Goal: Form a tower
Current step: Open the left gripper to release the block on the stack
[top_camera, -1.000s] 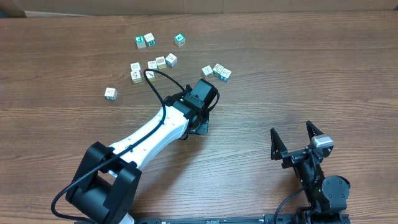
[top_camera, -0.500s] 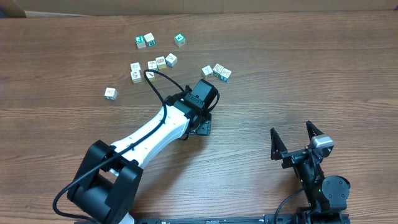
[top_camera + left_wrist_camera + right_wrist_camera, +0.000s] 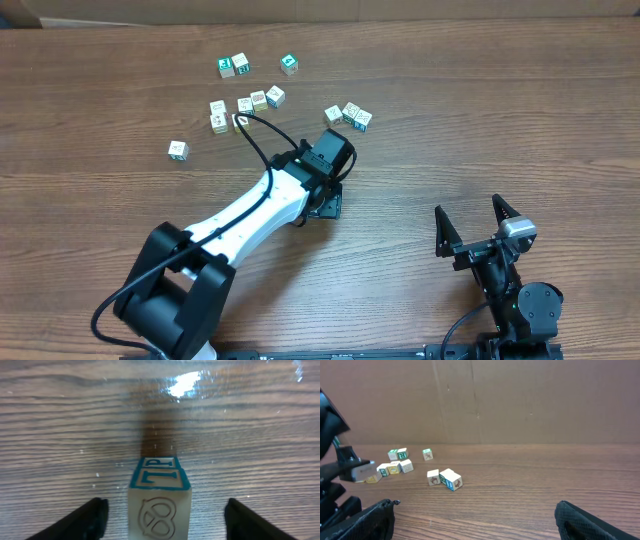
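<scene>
A cream cube (image 3: pixel 160 505) with a teal-framed lettered top and a pretzel drawing on its near face stands between my left gripper's fingers (image 3: pixel 85 520), touching neither. The frame edge cuts off what lies under it, so I cannot tell whether it tops the tower. My left gripper (image 3: pixel 165 517) is open around it. From overhead the left gripper (image 3: pixel 322 203) covers that spot at mid table. My right gripper (image 3: pixel 468 212) stands open at the near right, with nothing between its fingers (image 3: pixel 365 520).
Loose cubes lie scattered at the back: a pair (image 3: pixel 233 66), a single one (image 3: pixel 288 64), a cluster (image 3: pixel 245 103), three (image 3: pixel 349 115) just beyond the left gripper, and a lone one (image 3: pixel 177 149). A cardboard wall (image 3: pixel 520 400) backs the table.
My left gripper has opened and the cube now stands between its fingers. The right arm has not moved.
</scene>
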Available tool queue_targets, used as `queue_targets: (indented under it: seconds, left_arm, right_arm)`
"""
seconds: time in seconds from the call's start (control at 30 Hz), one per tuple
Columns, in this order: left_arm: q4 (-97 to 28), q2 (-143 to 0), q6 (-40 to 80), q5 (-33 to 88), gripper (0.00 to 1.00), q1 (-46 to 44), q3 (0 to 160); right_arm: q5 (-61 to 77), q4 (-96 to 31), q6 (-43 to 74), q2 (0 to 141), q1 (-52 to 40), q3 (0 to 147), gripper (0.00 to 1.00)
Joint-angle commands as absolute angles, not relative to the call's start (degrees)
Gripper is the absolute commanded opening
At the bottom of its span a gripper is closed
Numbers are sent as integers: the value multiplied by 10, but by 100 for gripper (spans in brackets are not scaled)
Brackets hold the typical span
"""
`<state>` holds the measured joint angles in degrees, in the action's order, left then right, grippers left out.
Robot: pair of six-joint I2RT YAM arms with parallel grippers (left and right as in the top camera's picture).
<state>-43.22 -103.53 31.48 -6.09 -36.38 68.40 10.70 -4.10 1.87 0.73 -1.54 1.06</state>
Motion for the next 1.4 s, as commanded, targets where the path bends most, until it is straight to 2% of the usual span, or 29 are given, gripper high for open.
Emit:
queue_targets:
  seconds: [0.0,0.1,0.2,0.3,0.47,0.6,0.8,1.2,1.37]
  left_arm:
    - [-429,-1066,335,-66,69,-369,696]
    - [-425,-1076,337,-66,68,-368,696]
    - [-423,-1077,337,-66,62,-368,696]
    - [-420,-1077,337,-71,51,-368,696]
    - [-419,-1077,341,-83,47,-367,696]
    - [-419,-1077,353,-93,38,-367,696]
    - [-419,-1077,378,-97,36,-367,696]
    - [-418,-1077,380,-96,25,-368,696]
    - [-418,-1077,380,-96,24,-368,696]
  right_arm:
    - [106,-39,17,2,-15,4,100]
    - [106,-39,17,2,-15,4,100]
    - [106,-39,16,2,-15,4,100]
    - [106,-39,17,2,-15,4,100]
    - [106,-39,17,2,-15,4,100]
    - [106,-39,17,2,-15,4,100]
    - [106,-39,17,2,-15,4,100]
    - [106,-39,17,2,-15,4,100]
    - [106,-39,17,2,-15,4,100]
